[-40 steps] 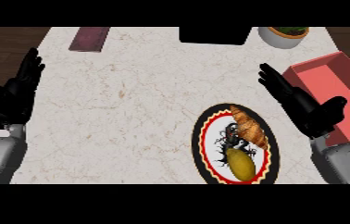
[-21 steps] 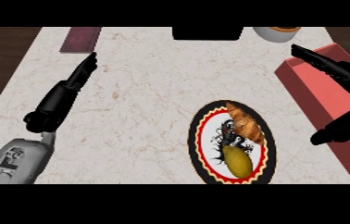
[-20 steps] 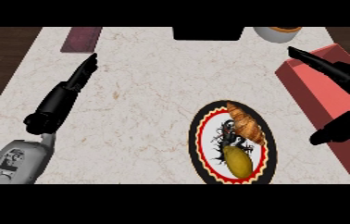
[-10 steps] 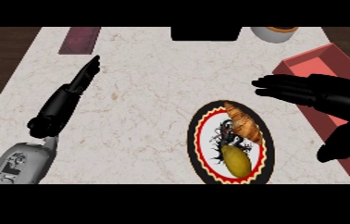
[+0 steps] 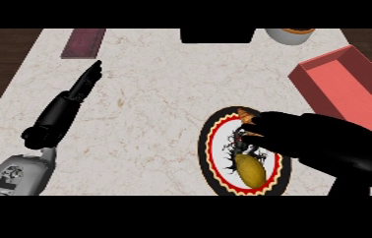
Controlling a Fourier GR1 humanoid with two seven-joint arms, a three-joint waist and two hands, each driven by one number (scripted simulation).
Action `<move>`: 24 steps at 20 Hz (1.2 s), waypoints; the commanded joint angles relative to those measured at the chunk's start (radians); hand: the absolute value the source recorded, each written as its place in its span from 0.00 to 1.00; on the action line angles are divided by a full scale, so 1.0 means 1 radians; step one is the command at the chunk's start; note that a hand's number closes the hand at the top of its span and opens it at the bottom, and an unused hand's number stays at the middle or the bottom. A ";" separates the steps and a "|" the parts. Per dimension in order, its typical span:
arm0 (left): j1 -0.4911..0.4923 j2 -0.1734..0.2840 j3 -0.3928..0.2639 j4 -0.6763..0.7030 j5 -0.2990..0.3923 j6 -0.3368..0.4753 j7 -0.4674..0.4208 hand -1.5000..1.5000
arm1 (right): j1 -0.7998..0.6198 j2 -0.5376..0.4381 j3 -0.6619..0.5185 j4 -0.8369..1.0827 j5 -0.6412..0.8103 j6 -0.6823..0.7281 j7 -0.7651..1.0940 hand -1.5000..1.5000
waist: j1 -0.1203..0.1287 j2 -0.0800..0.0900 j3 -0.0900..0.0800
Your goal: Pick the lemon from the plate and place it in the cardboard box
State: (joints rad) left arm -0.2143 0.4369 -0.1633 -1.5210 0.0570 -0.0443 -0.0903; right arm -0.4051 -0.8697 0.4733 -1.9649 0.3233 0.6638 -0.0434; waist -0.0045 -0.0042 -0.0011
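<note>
Left hand (image 5: 73, 102) lies low over the marble counter (image 5: 160, 94) at the left side, fingers straight and together, pointing up toward a dark red block (image 5: 83, 36) near the far left corner. Nothing in it.

Far edge, middle: a black object (image 5: 217, 34), cut off by the view. Right of it, a pale bowl (image 5: 290, 35), partly out of view.

Lower middle-right: plate (image 5: 210, 156) with black rim, red ring and a dark pattern on white. The lemon (image 5: 251, 170) lies on the plate's near half, untouched. A brown pastry (image 5: 248, 114) shows at the plate's far edge, mostly hidden.

Right hand (image 5: 309, 141) is over the plate's far half, fingers bent loosely and spread, grasping nothing; fingertips just beyond the lemon.

Far right: the reddish cardboard box (image 5: 334, 82), open top, well apart from the lemon.
</note>
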 commanded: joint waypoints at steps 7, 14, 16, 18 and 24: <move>-0.049 -0.043 0.058 0.015 -0.031 -0.045 0.033 0.50 | 0.130 0.142 0.048 -0.104 0.136 0.126 0.185 0.00 | 0.003 0.004 0.001; 0.001 -0.089 0.052 -0.030 -0.084 -0.048 0.020 0.50 | 0.180 0.182 0.047 -0.092 0.314 0.085 0.134 0.00 | 0.003 0.004 0.002; -0.001 -0.101 0.061 0.012 -0.116 -0.047 -0.006 0.50 | 0.165 0.271 0.074 -0.077 0.345 0.108 0.198 0.00 | 0.004 0.004 0.001; 0.003 -0.108 0.068 0.014 -0.111 -0.069 -0.005 0.50 | 0.138 0.318 0.107 -0.018 0.399 0.103 0.174 0.00 | 0.007 0.004 0.001; -0.045 -0.120 0.121 0.068 -0.111 -0.102 -0.021 0.50 | 0.166 0.361 0.132 -0.038 0.505 0.127 0.186 0.00 | 0.003 0.004 0.001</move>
State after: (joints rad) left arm -0.2373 0.3266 -0.0755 -1.5278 -0.0446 -0.1271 -0.0554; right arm -0.2461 -0.5648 0.5676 -2.0004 0.7561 0.7751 0.1135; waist 0.0004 -0.0002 0.0001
